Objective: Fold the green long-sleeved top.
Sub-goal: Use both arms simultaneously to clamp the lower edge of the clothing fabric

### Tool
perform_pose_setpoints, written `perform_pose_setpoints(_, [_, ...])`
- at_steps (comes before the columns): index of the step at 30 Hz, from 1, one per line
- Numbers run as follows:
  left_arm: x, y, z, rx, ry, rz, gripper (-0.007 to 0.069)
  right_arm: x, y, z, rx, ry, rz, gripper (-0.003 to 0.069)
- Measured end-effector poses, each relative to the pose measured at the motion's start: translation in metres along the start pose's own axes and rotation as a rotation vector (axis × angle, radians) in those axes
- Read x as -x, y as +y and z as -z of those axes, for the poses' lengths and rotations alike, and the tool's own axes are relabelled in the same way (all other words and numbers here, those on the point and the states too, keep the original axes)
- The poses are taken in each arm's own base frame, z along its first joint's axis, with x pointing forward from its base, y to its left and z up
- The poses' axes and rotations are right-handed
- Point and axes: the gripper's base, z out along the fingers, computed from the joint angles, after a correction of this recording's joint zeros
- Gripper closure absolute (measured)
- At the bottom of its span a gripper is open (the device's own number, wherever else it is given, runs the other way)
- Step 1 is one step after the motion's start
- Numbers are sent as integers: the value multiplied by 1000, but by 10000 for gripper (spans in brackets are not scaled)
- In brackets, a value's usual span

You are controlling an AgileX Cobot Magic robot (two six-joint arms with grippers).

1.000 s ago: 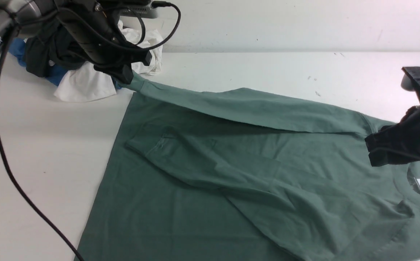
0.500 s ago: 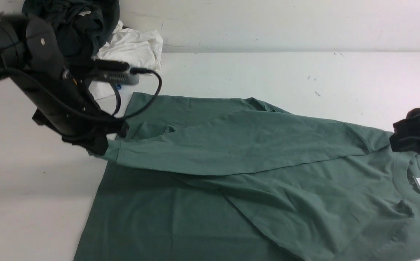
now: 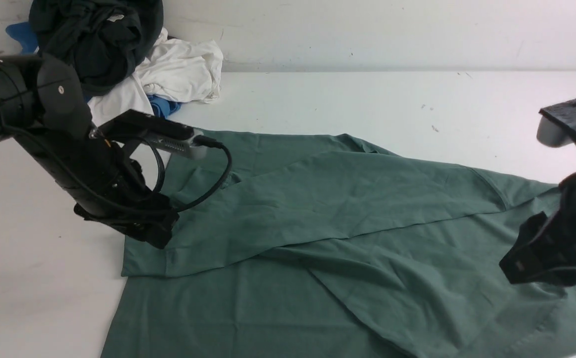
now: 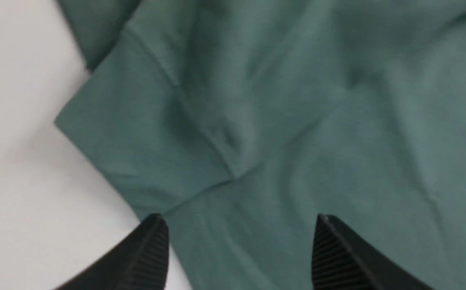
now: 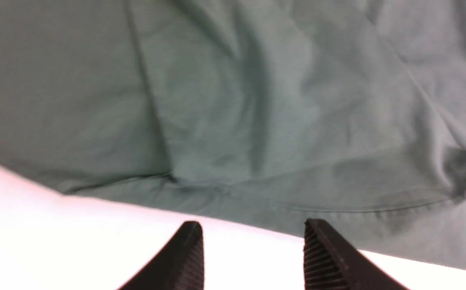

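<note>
We read left gripper point(image 4: 239, 219) fingers spread wide, empty; green long-sleeved top point(image 3: 248, 308) cuff point(image 4: 128, 133) just beyond tips. Right gripper point(image 5: 251, 223) fingers parted, empty; top edge ahead.

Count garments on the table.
4, at least: green long-sleeved top spread in the middle; dark garment, white garment and blue garment piled at the far left. More may be hidden underneath.

Front view: green long-sleeved top point(image 3: 347, 209) cut off at bottom and right edges, right part hidden behind right tool point(image 3: 522, 263); blue garment point(image 3: 165, 106) mostly buried under white garment point(image 3: 183, 69). Left wrist view: top blurred.
</note>
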Motion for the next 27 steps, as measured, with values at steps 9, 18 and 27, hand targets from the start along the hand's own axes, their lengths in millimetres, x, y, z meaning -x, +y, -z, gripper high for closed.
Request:
perform_pose_setpoints(9, [-80,-76,-16,-124,363,-545,159,-16,37,30,67,-90,181,336])
perform_pose_setpoints(18, [-135,-75,-62,-104,409,-699,159,-17,41,31,73,-92,208,336])
perform_pose_setpoints(27, [-136,-66,-74,12,313,-800,205,-17,41,31,73,-92,214,336])
